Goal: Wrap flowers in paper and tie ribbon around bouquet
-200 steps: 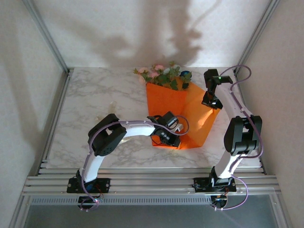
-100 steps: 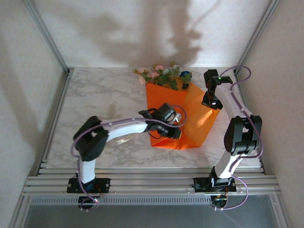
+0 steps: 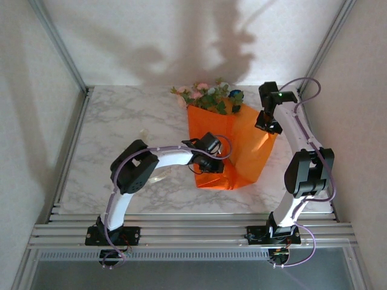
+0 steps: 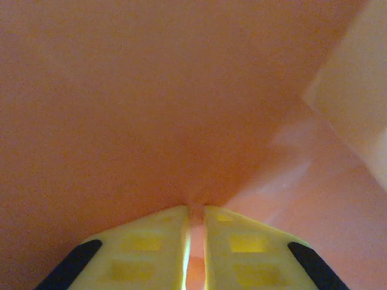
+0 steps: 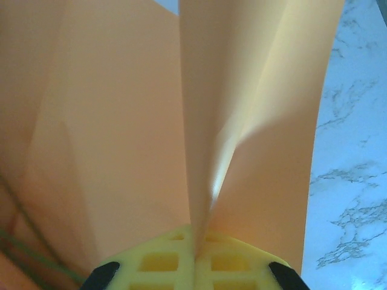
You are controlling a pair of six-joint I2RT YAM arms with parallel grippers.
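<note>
The orange paper [image 3: 242, 142] lies on the marble table, folded into a rough cone, with the flowers [image 3: 208, 96] sticking out of its far end. My left gripper [image 3: 208, 164] sits at the cone's near left part, slightly open with nothing between its yellow pads [image 4: 242, 248]. My right gripper [image 3: 269, 124] holds the paper's far right corner, which is raised. Its pads [image 5: 157, 260] are shut on the upright fold [image 5: 199, 121]. Green stems [image 5: 24, 254] show under the sheet. A pale ribbon [image 3: 144, 134] lies left of the paper, partly under the left arm.
The marble table [image 3: 115, 121] is bounded by aluminium rails at the left [image 3: 72, 151] and near edge [image 3: 193, 232]. White walls close in the back and sides. Marble [image 5: 357, 151] shows right of the raised paper.
The paper's right side has been lifted and drawn inward, so the sheet looks narrower. My left gripper shifted back and slightly left along the near part of the paper. The right gripper rose a little.
</note>
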